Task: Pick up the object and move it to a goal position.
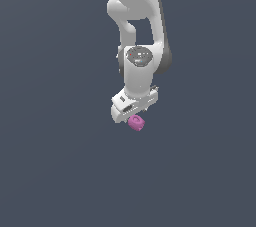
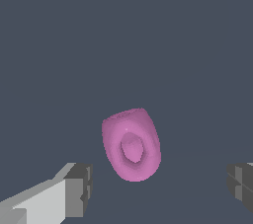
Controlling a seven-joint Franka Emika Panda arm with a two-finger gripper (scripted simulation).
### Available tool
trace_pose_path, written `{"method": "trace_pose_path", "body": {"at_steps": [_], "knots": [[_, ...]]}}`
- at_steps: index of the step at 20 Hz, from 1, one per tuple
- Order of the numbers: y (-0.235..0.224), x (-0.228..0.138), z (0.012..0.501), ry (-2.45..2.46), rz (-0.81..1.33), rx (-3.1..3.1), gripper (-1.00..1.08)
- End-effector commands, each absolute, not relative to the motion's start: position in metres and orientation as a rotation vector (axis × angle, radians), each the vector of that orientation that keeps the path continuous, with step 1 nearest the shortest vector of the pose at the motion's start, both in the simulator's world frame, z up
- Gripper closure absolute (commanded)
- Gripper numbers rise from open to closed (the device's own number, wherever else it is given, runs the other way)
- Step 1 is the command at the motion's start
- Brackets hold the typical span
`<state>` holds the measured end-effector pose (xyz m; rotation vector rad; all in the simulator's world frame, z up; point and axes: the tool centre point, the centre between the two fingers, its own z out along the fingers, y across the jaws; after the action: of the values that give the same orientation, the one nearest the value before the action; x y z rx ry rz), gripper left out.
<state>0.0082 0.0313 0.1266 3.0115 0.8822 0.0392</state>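
The object [image 1: 136, 122] is a small magenta-pink rounded lump on the dark grey floor, just below the white arm's hand in the exterior view. In the wrist view the object [image 2: 131, 144] shows its hollow face towards the camera. My gripper [image 2: 158, 188] is open, and its grey fingertips [image 2: 79, 188] stand wide apart on either side of the object without touching it. In the exterior view the gripper [image 1: 131, 114] hangs straight above the object, with the fingers too small to make out.
A plain dark grey floor [image 1: 60, 171] fills both views. No other object, container or edge shows.
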Motion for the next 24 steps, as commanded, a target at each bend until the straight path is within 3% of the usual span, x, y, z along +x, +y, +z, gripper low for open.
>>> {"method": "trace_pose_path", "body": {"at_steps": [1,24], "knots": [[0.033,0.006,0.119,0.994,0.029,2.976,-0.92],[0.04,-0.002,0.086,1.324,0.0,2.849,-0.92]]}}
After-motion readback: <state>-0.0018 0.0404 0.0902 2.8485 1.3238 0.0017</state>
